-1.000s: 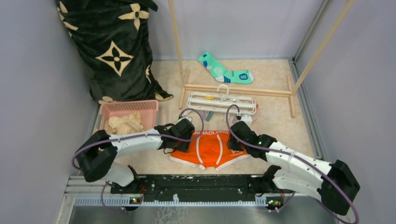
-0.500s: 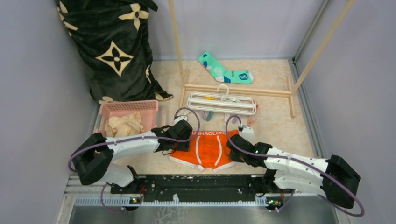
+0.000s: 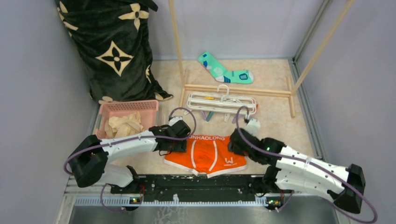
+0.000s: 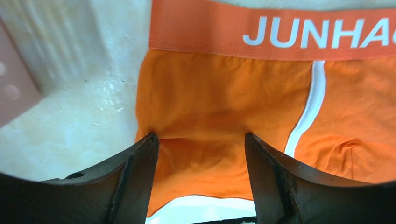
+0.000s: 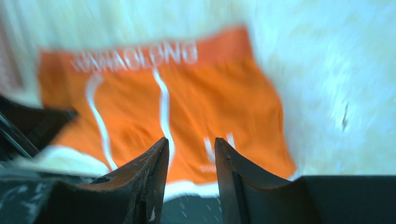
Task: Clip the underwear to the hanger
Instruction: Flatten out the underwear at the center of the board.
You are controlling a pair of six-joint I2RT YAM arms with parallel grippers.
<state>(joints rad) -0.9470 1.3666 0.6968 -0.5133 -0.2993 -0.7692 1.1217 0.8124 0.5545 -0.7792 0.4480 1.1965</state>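
We see the underwear (image 3: 208, 151) spread flat on the table (image 3: 280, 116), directly under both grippers, its waistband on their far side. The left gripper (image 4: 201, 140) hangs over the garment's left part with its fingers wide apart. The right gripper (image 5: 190, 142) is over the right part, its fingers narrowly apart and gripping nothing. The hanger (image 3: 221, 103) lies flat beyond both grippers, apart from the underwear.

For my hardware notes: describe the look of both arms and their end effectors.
Both the left arm and right arm have white link shells with black joint housings. A thin purple cable loops along each. The right arm shows a small green light. The left end effector and right end effector each carry two dark, tapered, scuffed fingers.
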